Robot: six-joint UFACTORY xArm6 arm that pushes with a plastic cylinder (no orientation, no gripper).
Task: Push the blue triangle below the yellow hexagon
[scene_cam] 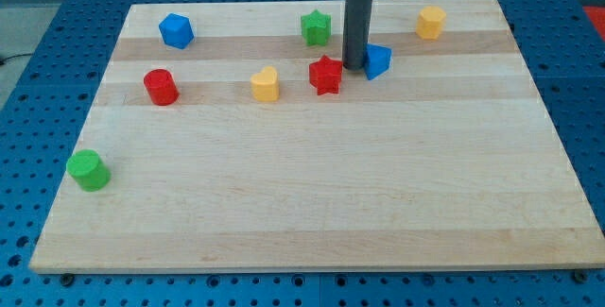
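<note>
The blue triangle lies on the wooden board near the view's top, right of centre. The yellow hexagon sits up and to the right of it, near the board's top edge. My rod comes down from the view's top, and my tip rests on the board against the blue triangle's left side, between it and the red star.
A green star lies up-left of my tip. A yellow heart-like block, a red cylinder and a blue cube lie further left. A green cylinder sits near the board's left edge.
</note>
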